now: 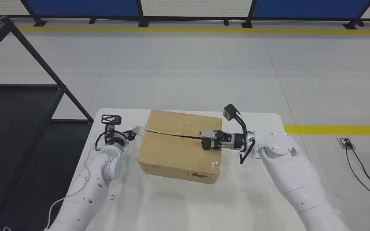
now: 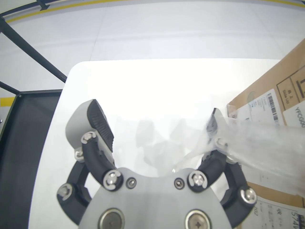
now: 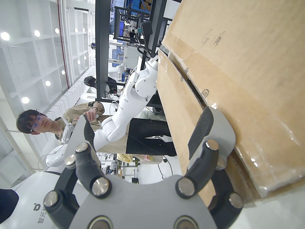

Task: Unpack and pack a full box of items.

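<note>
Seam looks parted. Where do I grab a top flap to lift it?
Pinch the flap by its free edge at the seam, at the box end beside the open right gripper, coming in from that side. The seam gapes there, so a finger should slip under; the rest of the top lies flat, offering nothing to pinch.

Brown cardboard box (image 1: 180,144), flaps shut, seam slit, mid-table

Box (image 1: 182,144) x1, table (image 1: 173,202) x1, tape strip (image 2: 252,139) x1.
</note>
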Controlling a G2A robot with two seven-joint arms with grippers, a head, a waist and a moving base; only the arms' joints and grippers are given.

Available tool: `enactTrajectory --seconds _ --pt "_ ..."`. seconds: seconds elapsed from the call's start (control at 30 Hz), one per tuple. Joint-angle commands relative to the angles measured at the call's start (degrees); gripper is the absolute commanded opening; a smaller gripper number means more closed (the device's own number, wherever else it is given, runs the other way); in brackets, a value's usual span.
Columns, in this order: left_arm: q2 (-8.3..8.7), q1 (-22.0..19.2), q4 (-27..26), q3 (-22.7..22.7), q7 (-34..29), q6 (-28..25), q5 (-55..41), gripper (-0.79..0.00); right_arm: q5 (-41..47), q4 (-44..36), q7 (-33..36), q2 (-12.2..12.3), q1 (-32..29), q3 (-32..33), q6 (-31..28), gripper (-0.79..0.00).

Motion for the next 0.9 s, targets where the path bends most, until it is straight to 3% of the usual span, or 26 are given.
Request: enactTrajectory --seconds 0.0,0.23,0.57,0.87 --pt "0.2 1.0 -1.1 -0.4 -0.4 -0.3 1.2 0.0 0.1 0.4 0.1 -0.1 0.3 -0.2 -0.2 0.0" --pt "0.23 3.8 -2.7 -1.5 -2.7 2.3 2.7 0.0 0.9 2.5 0.8 -0.3 1.3 -0.8 -1.0 0.0" --pt "-0.87 3.6 -2.1 -3.0 -1.1 7.0 0.8 0.0 2.0 5.1 2.0 -0.5 2.5 -1.4 -2.5 0.0" --pt "-0.7 6.9 -8.8 -6.6 1.5 11.7 2.0 0.0 2.7 8.2 2.7 -0.9 3.7 -2.1 -3.4 0.0"
